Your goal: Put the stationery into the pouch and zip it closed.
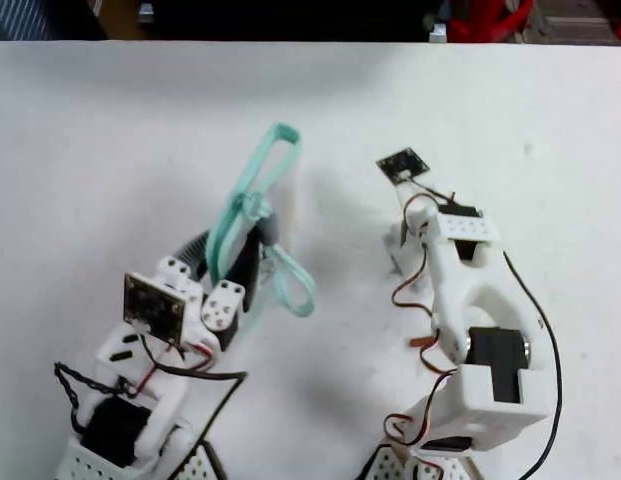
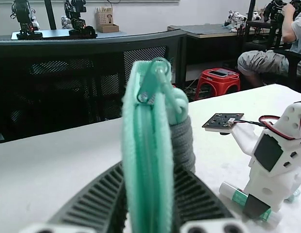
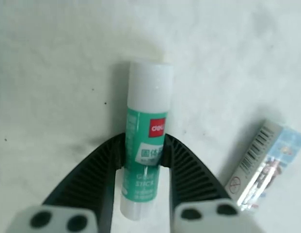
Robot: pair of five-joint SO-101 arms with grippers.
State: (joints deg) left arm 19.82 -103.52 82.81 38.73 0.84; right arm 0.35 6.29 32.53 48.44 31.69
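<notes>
Teal pouch (image 2: 140,145) upright, clamped in your left tool (image 2: 150,170), contents not discernible, your right tool (image 3: 144,141) closed around glue stick (image 3: 148,97) lying on desk (image 3: 53,58), small box (image 3: 264,162) near it.

Far side: wide room on the table (image 1: 110,110) beyond both arms.
Middle: a passable strip between the pouch (image 2: 145,160) and the right arm (image 1: 460,290).
Left: the pouch stands upright, clamped in the left gripper (image 2: 148,177).
Right: a glue stick (image 3: 145,121) fills the right gripper (image 3: 144,141), with a small box (image 3: 264,165) near it.
</notes>
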